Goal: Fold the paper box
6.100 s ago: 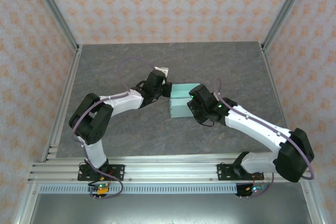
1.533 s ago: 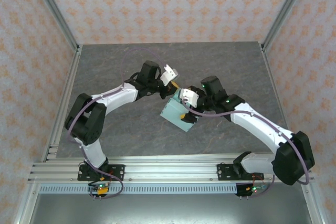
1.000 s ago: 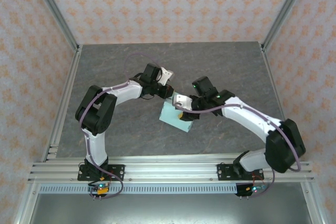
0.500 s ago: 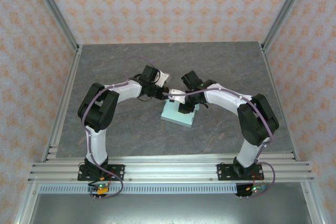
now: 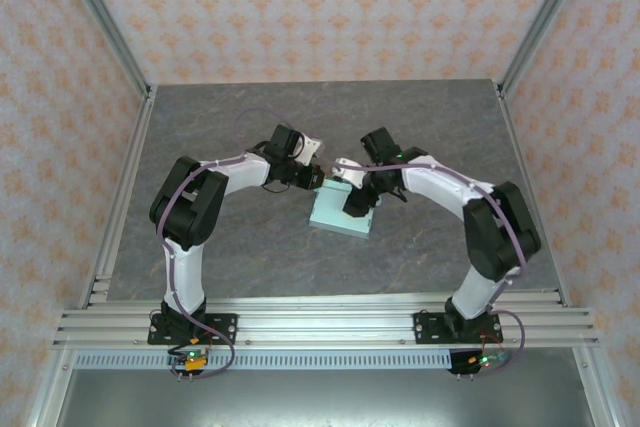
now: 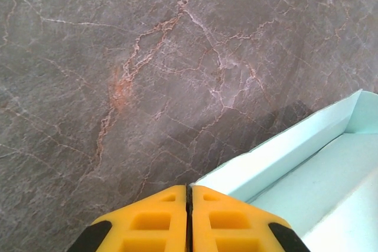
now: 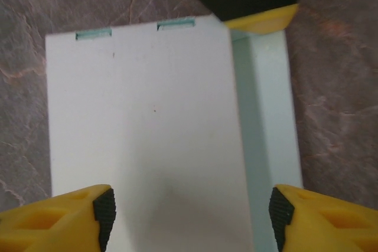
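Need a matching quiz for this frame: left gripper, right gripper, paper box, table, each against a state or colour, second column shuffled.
1. left gripper
2. right gripper
3. paper box
4. table

A. grey, marbled
B. fingers wide apart
C. pale mint
D. fingers pressed together

Pairs: 1-D, 2-B, 3-C, 4-A

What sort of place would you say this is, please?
Probably a robotics lab test cell: a grey stone-look tabletop boxed in by aluminium framing and patterned wall panels, with the left arm and right arm bolted to a rail, at a paper box.
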Robot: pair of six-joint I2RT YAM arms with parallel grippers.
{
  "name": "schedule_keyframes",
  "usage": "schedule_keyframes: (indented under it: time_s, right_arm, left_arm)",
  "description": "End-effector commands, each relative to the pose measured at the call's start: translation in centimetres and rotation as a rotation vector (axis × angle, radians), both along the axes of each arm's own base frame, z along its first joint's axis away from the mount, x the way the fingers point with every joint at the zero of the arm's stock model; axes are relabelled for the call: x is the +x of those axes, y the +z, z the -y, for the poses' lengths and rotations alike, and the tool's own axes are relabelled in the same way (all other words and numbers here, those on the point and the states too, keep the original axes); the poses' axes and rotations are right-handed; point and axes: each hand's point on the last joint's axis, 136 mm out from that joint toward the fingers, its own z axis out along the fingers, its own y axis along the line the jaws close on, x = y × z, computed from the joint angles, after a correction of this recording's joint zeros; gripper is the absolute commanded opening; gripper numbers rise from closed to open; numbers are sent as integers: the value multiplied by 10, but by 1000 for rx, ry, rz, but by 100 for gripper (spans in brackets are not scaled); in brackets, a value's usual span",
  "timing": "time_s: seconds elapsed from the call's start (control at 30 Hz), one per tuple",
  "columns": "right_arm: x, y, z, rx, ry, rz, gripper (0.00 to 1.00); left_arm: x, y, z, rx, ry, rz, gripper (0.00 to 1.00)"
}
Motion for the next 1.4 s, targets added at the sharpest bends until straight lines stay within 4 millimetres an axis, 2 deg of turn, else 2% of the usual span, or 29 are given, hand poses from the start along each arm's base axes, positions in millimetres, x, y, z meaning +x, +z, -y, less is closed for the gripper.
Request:
schedule_keyframes:
  time_s: [0.0, 0.03, 0.07, 0.2, 0.43, 0.57, 0.7, 0.87, 1.13, 1.27, 1.37]
  right_arm:
    - [18, 40, 0, 80, -66, 103, 75]
    - [20, 42, 5, 66, -72, 96, 76]
    - [16, 43, 7, 60, -45, 68, 99]
    - [13, 48, 5, 76, -52, -7, 99]
    - [20, 23, 8, 22, -126, -77, 99]
    - [32, 15, 18, -33, -178, -38, 99]
    - [35, 17, 23, -65, -152, 19, 99]
    - [23, 14, 25, -95, -35, 29, 99]
    - [-6, -10, 26, -137, 91, -148, 99]
    - [-21, -7, 20, -99, 150, -238, 99]
    - [-27, 3, 14, -58, 173, -259, 99]
  left_arm:
    - [3, 39, 7, -69, -19, 94, 9]
    - [4, 57, 8, -86, -22, 131, 9]
    - [3, 62, 8, -91, -24, 139, 9]
    - [-5, 77, 12, -98, -48, 166, 9]
    - [-13, 90, 21, -120, -82, 197, 9]
    - [-18, 95, 25, -142, -119, 220, 9]
    - [-30, 100, 35, -154, -203, 253, 9]
    - [-45, 108, 45, -157, -289, 287, 9]
    - [-55, 123, 46, -170, -337, 358, 9]
    - [-64, 134, 48, -176, -382, 404, 9]
    - [-71, 142, 50, -173, -413, 432, 9]
